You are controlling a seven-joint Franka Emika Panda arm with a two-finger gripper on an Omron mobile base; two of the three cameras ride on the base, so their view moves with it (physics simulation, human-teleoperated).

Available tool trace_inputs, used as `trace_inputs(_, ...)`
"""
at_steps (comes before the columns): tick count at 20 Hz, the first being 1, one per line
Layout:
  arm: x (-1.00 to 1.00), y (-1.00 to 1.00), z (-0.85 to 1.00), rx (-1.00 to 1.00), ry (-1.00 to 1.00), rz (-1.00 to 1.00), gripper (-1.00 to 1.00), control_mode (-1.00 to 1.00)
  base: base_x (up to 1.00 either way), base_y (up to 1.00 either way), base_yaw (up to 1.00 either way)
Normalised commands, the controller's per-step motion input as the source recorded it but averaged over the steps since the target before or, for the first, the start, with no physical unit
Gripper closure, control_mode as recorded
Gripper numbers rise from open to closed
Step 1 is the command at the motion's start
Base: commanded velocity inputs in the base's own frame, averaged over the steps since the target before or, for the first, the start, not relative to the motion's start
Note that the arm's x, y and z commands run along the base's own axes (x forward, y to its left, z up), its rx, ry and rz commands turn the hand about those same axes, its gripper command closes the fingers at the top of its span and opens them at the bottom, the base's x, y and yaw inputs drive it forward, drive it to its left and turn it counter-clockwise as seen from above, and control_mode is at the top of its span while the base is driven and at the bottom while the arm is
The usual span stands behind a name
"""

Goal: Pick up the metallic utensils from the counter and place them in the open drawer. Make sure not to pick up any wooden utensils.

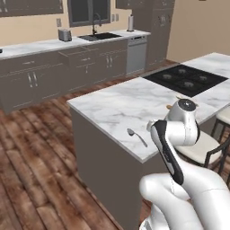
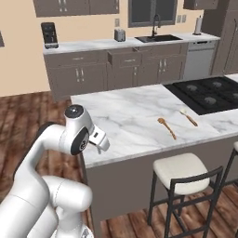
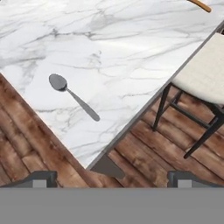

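A small silver-grey spoon (image 3: 74,97) (image 1: 137,137) lies near the front corner of the white marble counter (image 1: 121,101) (image 3: 131,43). My gripper (image 3: 113,179) (image 2: 103,143) hovers open above that corner's edge, fingertips (image 3: 41,178) wide apart with nothing between them; the spoon is ahead and to the left in the hand view. An orange-brown wooden spoon (image 2: 166,127) (image 3: 199,4) lies farther along the counter. Beside it is a second slim utensil (image 2: 188,117) with an orange-brown handle and pale tip. The open drawer (image 2: 124,59) juts from the far cabinets, left of the sink.
A black stovetop (image 1: 186,78) (image 2: 207,95) takes up the island's far end. A cushioned stool (image 2: 181,169) (image 3: 201,74) (image 1: 197,148) stands against the island's long side. A toaster (image 2: 120,34) and sink (image 2: 158,38) sit on the back worktop, across a wooden floor (image 1: 31,170).
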Motion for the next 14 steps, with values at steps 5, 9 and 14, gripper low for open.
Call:
trace_inputs(5,0.00,0.00,0.00,0.00,0.00,0.00,-1.00,1.00,0.25,0.00,0.06)
trace_inputs(9,0.00,0.00,0.00,0.00,0.00,0.00,-1.00,1.00,0.37,0.03,0.09)
trace_inputs(14,0.82,0.01,0.00,-0.03,0.24,0.08,-1.00,-1.00,0.00,0.00,0.00)
